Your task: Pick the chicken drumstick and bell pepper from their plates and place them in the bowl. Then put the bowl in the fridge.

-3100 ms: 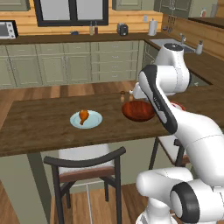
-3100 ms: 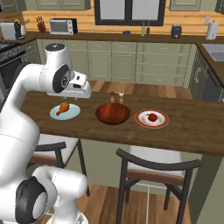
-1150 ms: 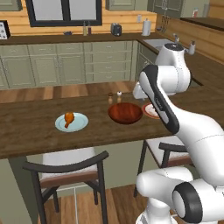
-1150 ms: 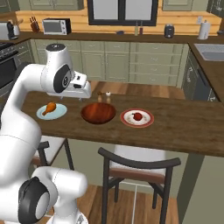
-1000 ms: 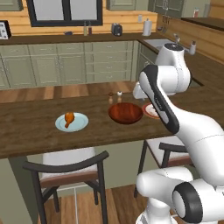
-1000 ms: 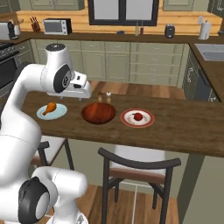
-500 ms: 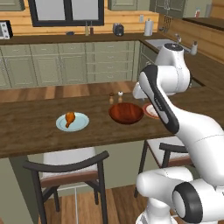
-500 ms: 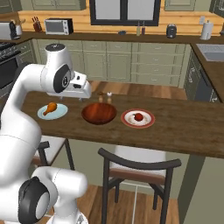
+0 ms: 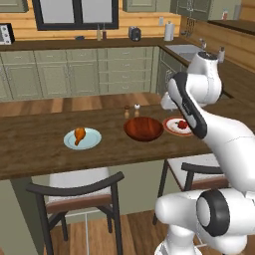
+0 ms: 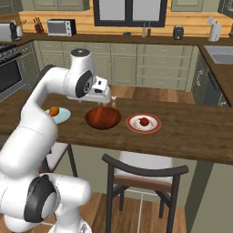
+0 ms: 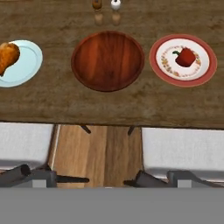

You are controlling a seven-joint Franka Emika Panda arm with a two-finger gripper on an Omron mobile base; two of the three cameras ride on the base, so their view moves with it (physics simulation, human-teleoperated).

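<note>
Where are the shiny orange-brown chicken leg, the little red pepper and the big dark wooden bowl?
Glossy orange-brown chicken drumstick point(image 11: 8, 56), hand view, its fat end.
Small red bell pepper point(image 11: 185, 57), hand view, middle of its body.
Wide reddish-brown wooden bowl point(image 11: 107, 60), hand view, its bare inside bottom.

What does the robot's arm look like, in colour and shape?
The arm is glossy white, made of thick rounded segments joined by dark grey round joints. It ends in a boxy white hand with two small dark finger tips. No cables are visible.
</note>
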